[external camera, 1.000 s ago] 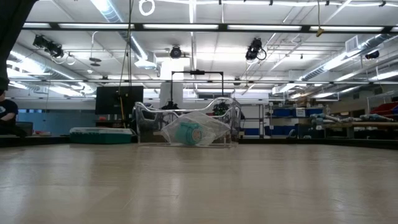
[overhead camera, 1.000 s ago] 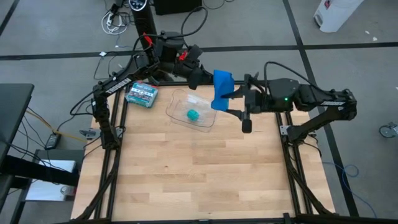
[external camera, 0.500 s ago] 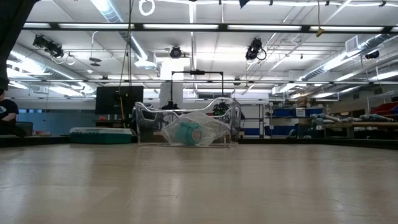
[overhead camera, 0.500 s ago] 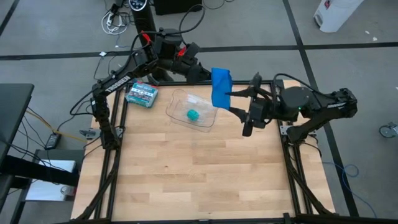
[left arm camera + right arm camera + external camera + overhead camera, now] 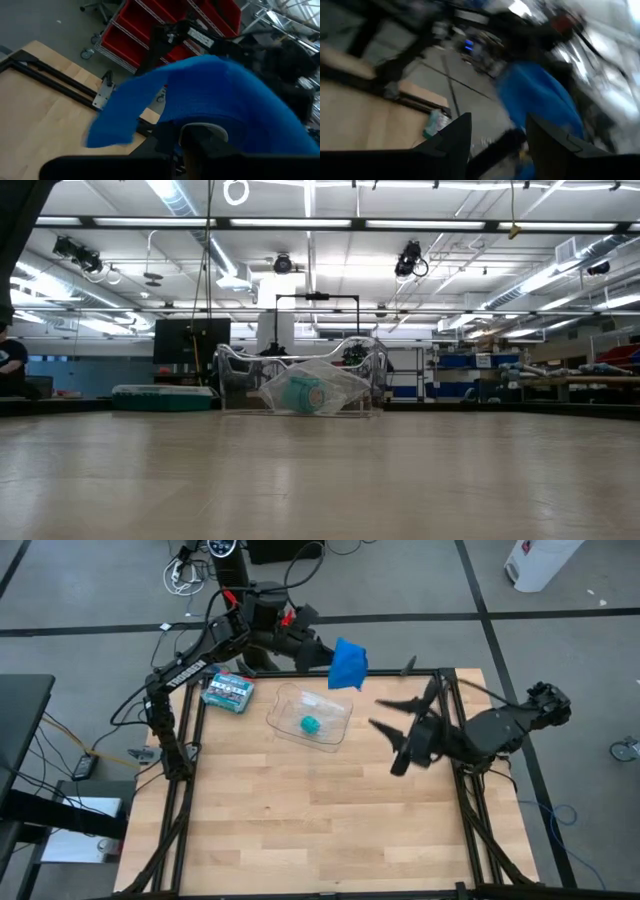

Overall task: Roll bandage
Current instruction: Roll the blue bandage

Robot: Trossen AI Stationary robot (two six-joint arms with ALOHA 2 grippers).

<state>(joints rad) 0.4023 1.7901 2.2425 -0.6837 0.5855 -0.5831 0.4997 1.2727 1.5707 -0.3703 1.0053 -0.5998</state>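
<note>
The blue bandage [image 5: 348,663] hangs high over the table's far edge, held by my left gripper [image 5: 326,655], which is shut on it. In the left wrist view the bandage [image 5: 210,95] bulges up over the fingers, with a flap [image 5: 117,122] trailing off to one side. My right gripper [image 5: 376,714] stands open above the table to the right of the bandage, touching nothing. In its wrist view the bandage [image 5: 537,102] shows beyond the spread fingers. The low view shows neither gripper. My left gripper pinches the bandage at its bunched end [image 5: 200,122] between its two fingers, coming nearly level from the table's far left. The cloth itself hides the exact place of contact. The bandage is lifted clear of the table, and its free part droops slack below and beside the fingers.
A clear plastic tray [image 5: 330,735] with a small teal roll [image 5: 311,724] sits at the table's far middle, below the bandage. It also shows in the low view [image 5: 300,392]. A green-and-white box [image 5: 228,690] lies at the far left corner. Bare wood [image 5: 320,810] fills the near half.
My right gripper has drawn away from the bandage toward the table's right and near edges, rolling as it went, and stays open. The bandage's lower end, which reached down toward that gripper, has drawn back up toward my left gripper and looks shorter.
</note>
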